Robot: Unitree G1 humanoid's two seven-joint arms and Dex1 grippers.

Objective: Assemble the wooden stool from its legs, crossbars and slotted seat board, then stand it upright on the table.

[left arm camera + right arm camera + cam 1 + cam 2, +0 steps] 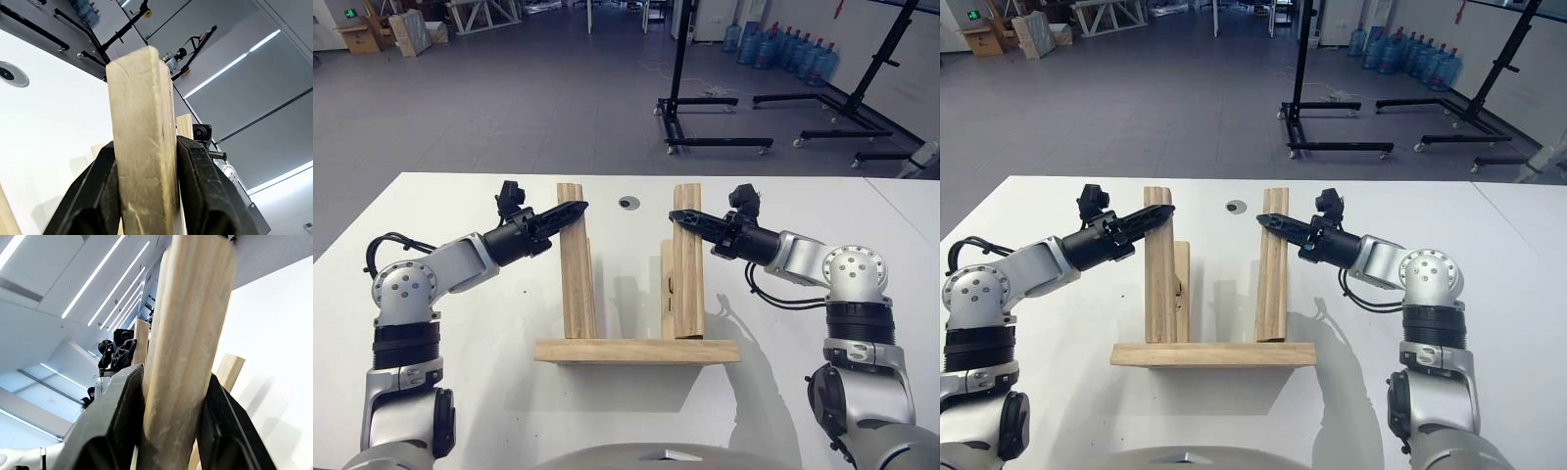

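Your left gripper [573, 210] clamped its jaws on the squared top of the pale, grainy left leg [576, 284]; your right gripper [680, 216] pinched the right leg [687, 284] likewise. Both reached away from the seat board [636, 351], which stood on its edge on the white worktop [460, 333].

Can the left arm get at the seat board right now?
Probably not at once: the left end effector is shut on the left leg. Otherwise the way to the seat board, nearer the robot, looks open.
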